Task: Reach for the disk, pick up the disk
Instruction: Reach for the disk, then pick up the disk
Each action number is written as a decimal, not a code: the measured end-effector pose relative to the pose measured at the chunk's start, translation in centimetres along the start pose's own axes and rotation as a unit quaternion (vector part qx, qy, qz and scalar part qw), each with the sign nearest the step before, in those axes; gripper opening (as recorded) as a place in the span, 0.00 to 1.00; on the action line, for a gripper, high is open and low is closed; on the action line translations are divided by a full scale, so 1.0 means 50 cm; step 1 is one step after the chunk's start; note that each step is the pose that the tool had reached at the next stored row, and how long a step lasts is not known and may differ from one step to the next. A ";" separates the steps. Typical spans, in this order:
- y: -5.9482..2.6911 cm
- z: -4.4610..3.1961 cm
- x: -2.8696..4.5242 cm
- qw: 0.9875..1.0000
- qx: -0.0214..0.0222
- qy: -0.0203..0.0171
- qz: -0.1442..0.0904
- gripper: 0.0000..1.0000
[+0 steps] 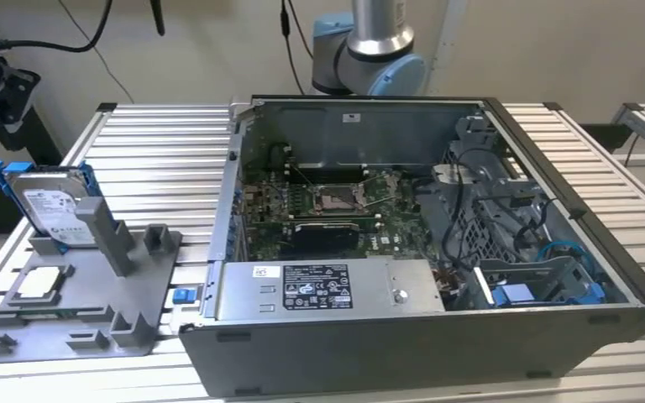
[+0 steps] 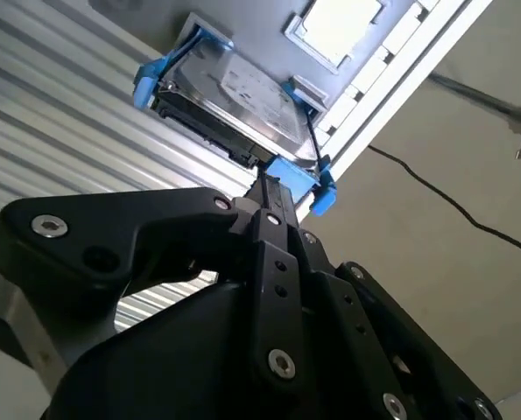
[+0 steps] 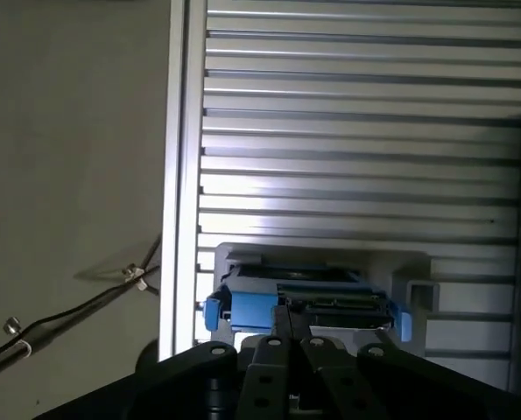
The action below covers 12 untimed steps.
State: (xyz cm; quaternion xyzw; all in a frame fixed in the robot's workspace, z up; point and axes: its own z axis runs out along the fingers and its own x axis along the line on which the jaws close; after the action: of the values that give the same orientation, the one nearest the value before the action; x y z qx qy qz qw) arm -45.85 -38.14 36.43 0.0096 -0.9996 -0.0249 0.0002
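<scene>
A: Disk (image 1: 54,206) first. Looked how, sat where?

B: Stood on edge in a grey holder (image 1: 98,323), on the exterior view's left, beside the open computer case (image 1: 412,353). Flat silver-grey metal slab, white printed label on the face, bright blue plastic frame round the edges.

A: Materials, shapes?

B: Matte moulded holder, upright posts and slots. Rested on a table (image 1: 154,159) of shiny ribbed aluminium slats. Also held a small square chip (image 1: 38,284), lying flat just in front of the disk. Dark sheet-metal case, open on top, showed a green board (image 1: 322,201) inside.

A: Pincer?

B: Black gripper (image 3: 291,317), flat bolted bars, seen in both wrist views. Fingers (image 2: 276,232) pressed together, closed on themselves, not on the disk. Pointed straight at the blue frame's edge. Looked just beside it in the second wrist view. Couldn't tell whether touching or apart.
</scene>
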 end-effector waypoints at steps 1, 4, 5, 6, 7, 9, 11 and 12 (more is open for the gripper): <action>-0.003 0.001 0.002 1.000 0.000 0.000 0.000 0.00; -0.007 0.002 0.007 1.000 0.000 0.000 0.000 0.00; -0.007 0.002 0.007 1.000 0.000 0.000 0.000 0.00; -0.007 0.002 0.007 1.000 0.000 0.000 0.000 0.00; -0.007 0.002 0.007 1.000 0.000 0.000 0.000 0.00; -0.007 0.002 0.007 1.000 0.000 0.000 0.000 0.00; -0.007 0.002 0.008 1.000 0.000 0.000 -0.003 0.00; -0.007 0.002 0.008 1.000 0.000 0.001 -0.010 0.00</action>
State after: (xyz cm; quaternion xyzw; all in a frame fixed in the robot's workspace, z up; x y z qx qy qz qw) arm -46.23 -38.51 36.31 0.0198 -0.9995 -0.0248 0.0006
